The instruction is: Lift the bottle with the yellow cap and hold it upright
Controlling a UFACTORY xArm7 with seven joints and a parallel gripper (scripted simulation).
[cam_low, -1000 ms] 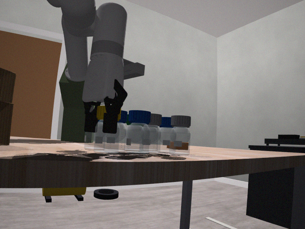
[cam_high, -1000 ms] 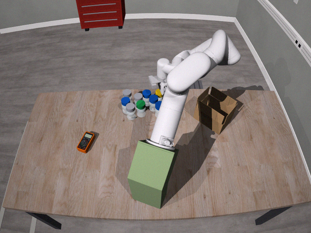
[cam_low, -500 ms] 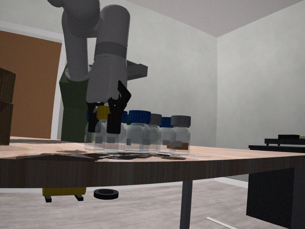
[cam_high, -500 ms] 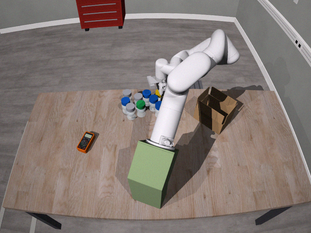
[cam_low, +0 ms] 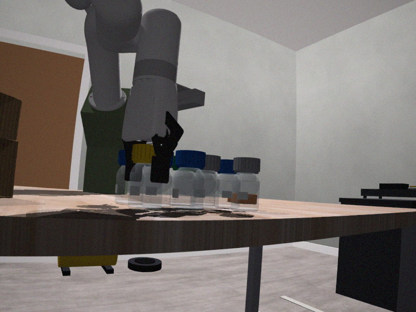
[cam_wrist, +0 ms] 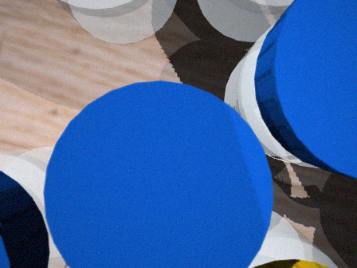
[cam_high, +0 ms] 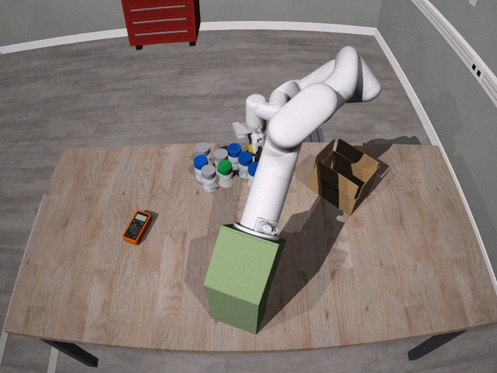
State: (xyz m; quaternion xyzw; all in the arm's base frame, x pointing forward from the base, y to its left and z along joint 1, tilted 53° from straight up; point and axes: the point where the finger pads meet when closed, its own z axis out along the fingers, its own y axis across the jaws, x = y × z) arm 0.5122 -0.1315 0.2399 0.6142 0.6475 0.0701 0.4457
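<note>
The yellow-capped bottle (cam_low: 143, 153) stands upright on the table at the right end of a tight cluster of clear bottles. In the top view only a sliver of its cap (cam_high: 250, 148) shows behind my arm. My gripper (cam_low: 143, 177) is open and lowered around this bottle, one black finger on each side of its body, below the cap. The fingers are apart from the glass as far as I can tell. In the wrist view a blue cap (cam_wrist: 159, 175) fills the middle, and a sliver of the yellow cap (cam_wrist: 296, 264) shows at the bottom edge.
Blue-capped (cam_high: 233, 150), grey-capped (cam_high: 208, 171) and green-capped (cam_high: 225, 167) bottles stand upright close to the left of the yellow one. An open cardboard box (cam_high: 344, 174) stands to the right. An orange multimeter (cam_high: 136, 227) lies at the left. My green base block (cam_high: 242, 277) is at the front.
</note>
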